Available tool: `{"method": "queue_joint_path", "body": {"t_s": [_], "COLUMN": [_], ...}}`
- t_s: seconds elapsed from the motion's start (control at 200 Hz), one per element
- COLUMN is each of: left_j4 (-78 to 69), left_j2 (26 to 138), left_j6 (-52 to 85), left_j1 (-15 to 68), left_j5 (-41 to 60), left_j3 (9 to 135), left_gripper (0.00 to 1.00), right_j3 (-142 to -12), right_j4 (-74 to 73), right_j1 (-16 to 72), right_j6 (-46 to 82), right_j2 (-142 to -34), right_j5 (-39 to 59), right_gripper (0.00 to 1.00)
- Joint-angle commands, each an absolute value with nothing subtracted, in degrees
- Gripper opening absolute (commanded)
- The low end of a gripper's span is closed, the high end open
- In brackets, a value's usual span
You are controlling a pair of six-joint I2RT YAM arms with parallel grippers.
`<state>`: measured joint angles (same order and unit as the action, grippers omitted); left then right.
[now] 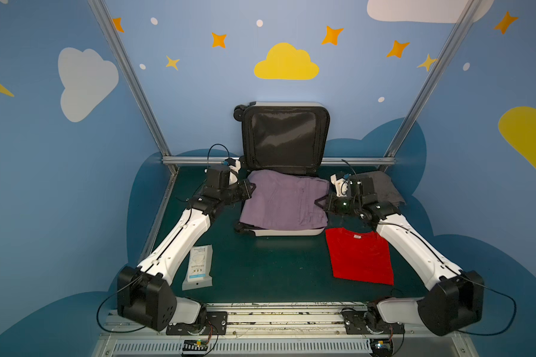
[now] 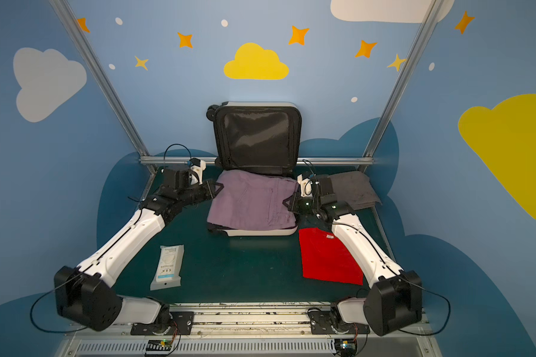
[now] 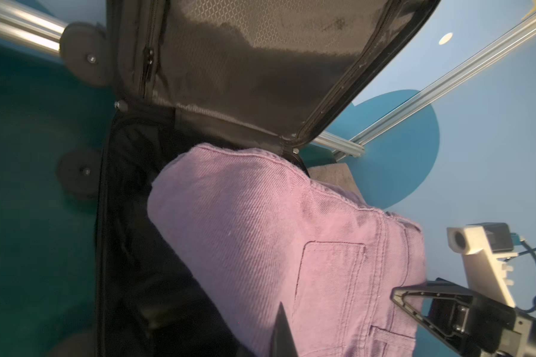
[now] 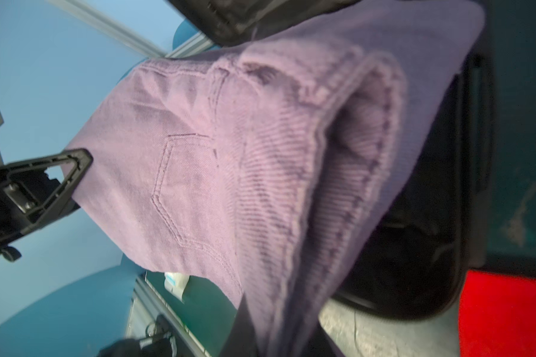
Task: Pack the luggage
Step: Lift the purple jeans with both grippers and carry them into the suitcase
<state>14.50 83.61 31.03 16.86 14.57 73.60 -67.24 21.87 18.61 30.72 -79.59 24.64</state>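
Packing step: folded purple trousers [image 1: 283, 201] hang between the two claws over the lower shell of the luggage [image 1: 279, 232], apparently about to be lowered in.
Grip, left side: the left claw [image 1: 250, 188] is clamped on the trousers' left edge.
Grip, right side: the right claw [image 1: 321, 201] is pinched onto the thicker, seamed right edge.
Luggage position: at the back middle of the bench [image 1: 266, 269], with the lower shell flat, the lid upright against the rear wall and the black lining showing.
Waiting items: a red shirt [image 1: 359, 259] lies just in front and to the right of the shell. A grey cloth [image 1: 384, 185] lies behind the right arm, and a white packet [image 1: 198, 265] lies near the left arm.
Risk, overhang: the trousers look about as wide as the shell. An off-centre release could leave an edge draped over the zip band and stop the lid from closing.
Risk, uneven release: if one claw lets go first, the bundle could swing and the fold could open.
Risk, snag: claws lowered too deep could catch the lining or drag the shell towards the shirt.
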Motion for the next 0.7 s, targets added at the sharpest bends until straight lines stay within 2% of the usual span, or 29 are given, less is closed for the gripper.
{"method": "queue_joint_path", "body": {"t_s": [0.0,0.34,0.696], "left_j4": [12.08,16.85,17.59], "left_j2": [88.97,106.17,115.08], "left_j6": [26.56,19.59,18.79], "left_j1": [16.61,16.52,16.18], "left_j5": [13.80,10.15,7.11], "left_j3": [79.15,91.82,93.37], "left_gripper": [0.03,0.03,0.03], "right_j3": [-71.87,-81.09,-86.97], "right_j4": [17.19,15.97,17.26], "right_j1": [16.07,13.99,14.78], "right_j6": [30.05,30.76,29.39], "right_j2": [-83.42,-99.17,-111.13], "right_j5": [26.94,32.42,32.29], "right_gripper": [0.00,0.00,0.00]}}
